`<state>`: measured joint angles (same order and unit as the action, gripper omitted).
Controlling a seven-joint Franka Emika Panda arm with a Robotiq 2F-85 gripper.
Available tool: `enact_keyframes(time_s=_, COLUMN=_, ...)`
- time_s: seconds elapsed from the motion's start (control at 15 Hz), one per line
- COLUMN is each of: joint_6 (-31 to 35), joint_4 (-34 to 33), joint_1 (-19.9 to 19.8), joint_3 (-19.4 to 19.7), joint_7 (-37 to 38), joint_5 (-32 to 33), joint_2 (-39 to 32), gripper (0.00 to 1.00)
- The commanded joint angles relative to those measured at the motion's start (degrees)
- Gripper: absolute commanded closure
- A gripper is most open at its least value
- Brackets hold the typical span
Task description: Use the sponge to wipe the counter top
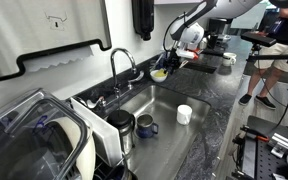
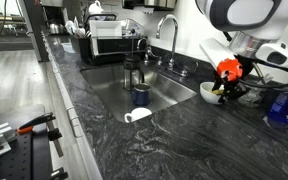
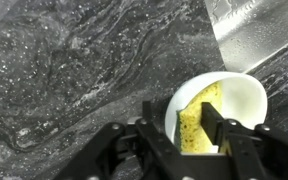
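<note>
The small yellow rectangular soft sponge (image 3: 192, 125) lies inside a small round white bowl (image 3: 239, 85). The bowl stands on the glossy dark grey-black stone surface (image 3: 74, 70), near the corner of the stainless-steel sink basin (image 3: 254, 30). The black robot hand (image 3: 180, 108) hangs directly over the bowl with its fingers spread apart, gripping nothing.

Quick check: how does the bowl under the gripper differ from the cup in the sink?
The bowl is wide and shallow; the cup is narrower and taller. The bowl holds the sponge and sits under the gripper; the cup stands in the sink. Both are white.
</note>
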<state>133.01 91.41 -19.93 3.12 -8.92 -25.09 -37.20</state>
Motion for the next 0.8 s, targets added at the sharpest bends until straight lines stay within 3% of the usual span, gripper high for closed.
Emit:
enact_keyframes(time_s=0.0, joint_6=1.1, joint_4=-1.0, joint_1=-0.6, joint_3=-0.7, joint_7=0.2, joint_5=-0.1, joint_2=-1.0, gripper=0.79)
enact_keyframes(time_s=0.13, joint_6=1.6, joint_4=-0.8, joint_1=-0.5, joint_3=-0.8, joint_7=0.0, joint_5=0.0, joint_2=-0.9, gripper=0.93)
enact_keyframes(time_s=0.27, joint_6=2.4, joint_4=-0.5, joint_1=-0.3, joint_3=-0.8, joint_7=-0.1, joint_5=0.1, joint_2=-0.9, gripper=1.0)
enact_keyframes(time_s=0.73, joint_6=5.8, joint_4=1.2, joint_1=1.1, joint_3=-0.3, joint_7=1.3, joint_5=1.8, joint_2=0.8, gripper=0.98)
